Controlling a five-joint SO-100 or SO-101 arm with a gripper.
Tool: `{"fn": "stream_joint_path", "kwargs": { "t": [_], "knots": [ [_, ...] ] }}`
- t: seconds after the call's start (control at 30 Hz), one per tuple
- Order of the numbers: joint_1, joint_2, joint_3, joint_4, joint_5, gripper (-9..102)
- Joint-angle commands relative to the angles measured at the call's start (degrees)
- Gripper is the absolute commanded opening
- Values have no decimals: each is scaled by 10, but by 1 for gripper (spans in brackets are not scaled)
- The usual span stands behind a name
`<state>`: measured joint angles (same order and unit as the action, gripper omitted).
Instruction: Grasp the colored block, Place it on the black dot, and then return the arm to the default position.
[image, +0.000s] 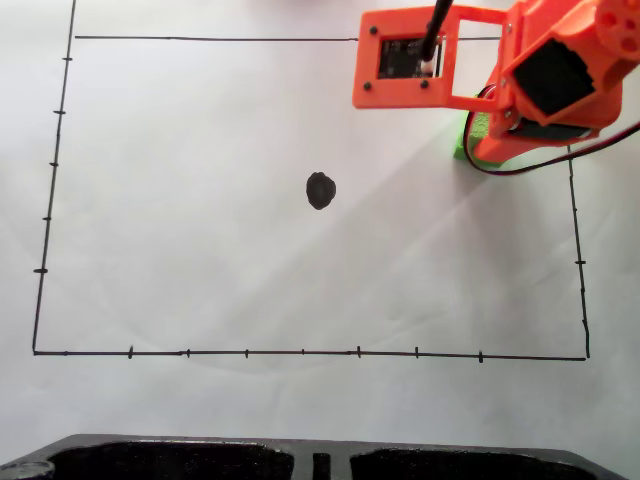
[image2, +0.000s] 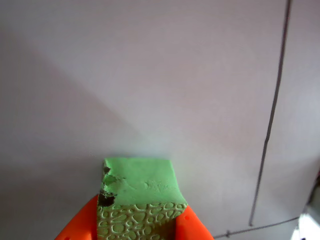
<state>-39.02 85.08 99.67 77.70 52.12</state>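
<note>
The colored block (image2: 142, 182) is a bright green cube with a pebbled side, low in the wrist view. My gripper (image2: 137, 220) is shut on it, one orange finger (image2: 80, 225) pressing its left side and another its right. In the fixed view the orange arm (image: 540, 80) reaches in from the upper right, and just a green corner of the block (image: 466, 135) pokes out beneath it; the fingertips are hidden under the arm there. The black dot (image: 320, 190) lies on the white sheet, well left of the block and slightly nearer the camera, uncovered.
A thin black border line (image: 300, 352) with tick marks frames the white sheet; its right side (image2: 272, 115) runs close to the block. A black base or tray (image: 300, 460) lies along the bottom edge of the fixed view. White paper stretches between block and dot.
</note>
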Motion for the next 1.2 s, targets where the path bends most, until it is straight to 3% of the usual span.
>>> {"fn": "stream_joint_path", "kwargs": {
  "t": [0.0,0.33,0.57,0.83,1.17],
  "knots": [
    [31,56,-19,14,-54,5],
    [138,99,-20,77,-231,4],
    [207,110,-22,69,-362,5],
    [276,95,-24,60,-455,5],
    [318,48,-24,33,-503,5]
  ]
}}
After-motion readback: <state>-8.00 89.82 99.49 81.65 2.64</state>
